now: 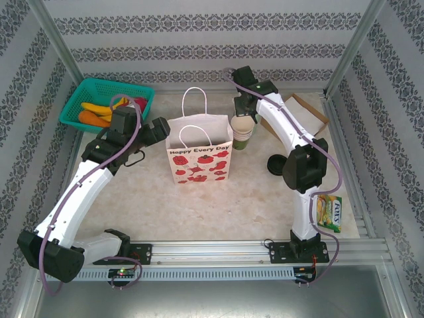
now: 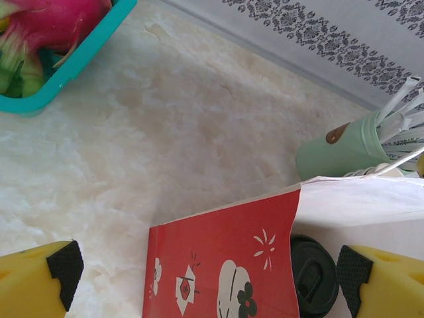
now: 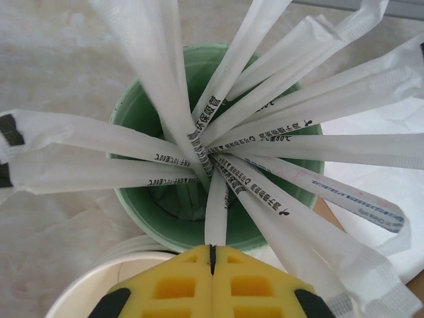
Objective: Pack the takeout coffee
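The takeout coffee is hidden. A white paper bag with red prints stands open mid-table. Past its red side panel, a round black lid shows low inside the bag; I cannot tell whether a cup sits under it. My left gripper hangs open at the bag's left side, its fingertips spread wide of the panel. My right gripper is over a mint-green holder of wrapped straws, shut on one wrapped straw. In the top view it hovers behind a nested stack of green cups.
A teal basket of fruit sits at the back left, with a dragon fruit inside. A flat cardboard box lies at the back right. On the table to the right are a black lid and a green packet. The stack's cream rim is just below the holder.
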